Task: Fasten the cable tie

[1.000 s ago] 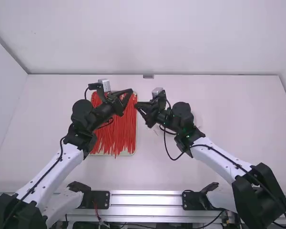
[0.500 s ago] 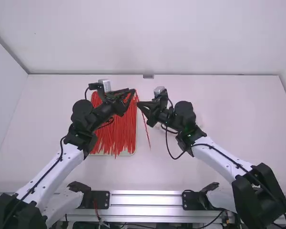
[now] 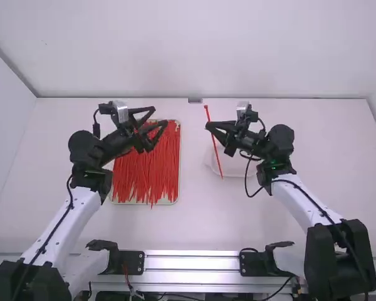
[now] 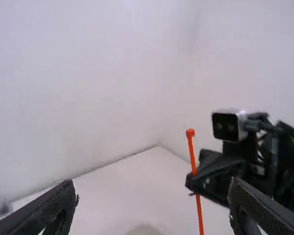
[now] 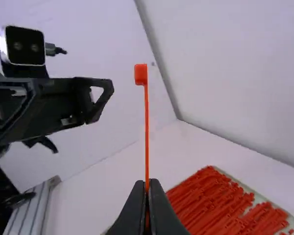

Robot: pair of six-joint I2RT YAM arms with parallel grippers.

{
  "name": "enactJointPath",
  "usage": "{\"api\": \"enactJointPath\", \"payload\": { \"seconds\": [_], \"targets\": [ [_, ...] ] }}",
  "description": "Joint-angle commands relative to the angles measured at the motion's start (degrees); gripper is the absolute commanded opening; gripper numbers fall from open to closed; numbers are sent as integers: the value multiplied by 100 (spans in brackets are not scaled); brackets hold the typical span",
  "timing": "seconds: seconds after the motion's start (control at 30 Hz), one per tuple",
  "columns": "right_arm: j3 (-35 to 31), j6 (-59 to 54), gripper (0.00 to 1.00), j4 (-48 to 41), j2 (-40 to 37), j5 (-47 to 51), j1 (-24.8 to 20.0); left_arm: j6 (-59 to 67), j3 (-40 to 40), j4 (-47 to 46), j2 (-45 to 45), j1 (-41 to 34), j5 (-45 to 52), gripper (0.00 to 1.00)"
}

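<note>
Cable tie (image 5: pixel 146 129), slim red strip, pinched in right jaws.

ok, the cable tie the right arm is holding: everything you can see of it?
The cable tie is a thin, straight red strip, plastic by the look, with a small square head at one end. It is unfastened: no loop, tail free. The right gripper has its fingers shut on the strip partway along, head end up. In the high view it stands roughly upright over the table, right of the tray. Whether the tail tip touches the table I cannot tell.
</note>
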Motion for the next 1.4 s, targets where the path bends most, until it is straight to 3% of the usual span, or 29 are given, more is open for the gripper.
{"api": "enactJointPath", "payload": {
  "seconds": [0.0, 0.13, 0.53, 0.97, 1.37],
  "targets": [
    [157, 376, 0, 251, -4, -507, -122, 195, 83, 70, -42, 144, 1095, 83],
    [157, 726, 0, 807, -4, -538, -129, 313, 356, 179, 15, 120, 1668, 86],
    [155, 1001, 0, 1853, -4, -4, 476, 20, 1917, 304, 1003, 9, 2949, 85],
    [153, 979, 0, 2389, 7, 769, 752, -219, 3119, 306, 1967, -763, 2999, 82],
    [153, 861, 0, 2527, 7, 1176, 1008, -476, 3237, 310, 2166, -861, 2546, 79]
  ]
}}
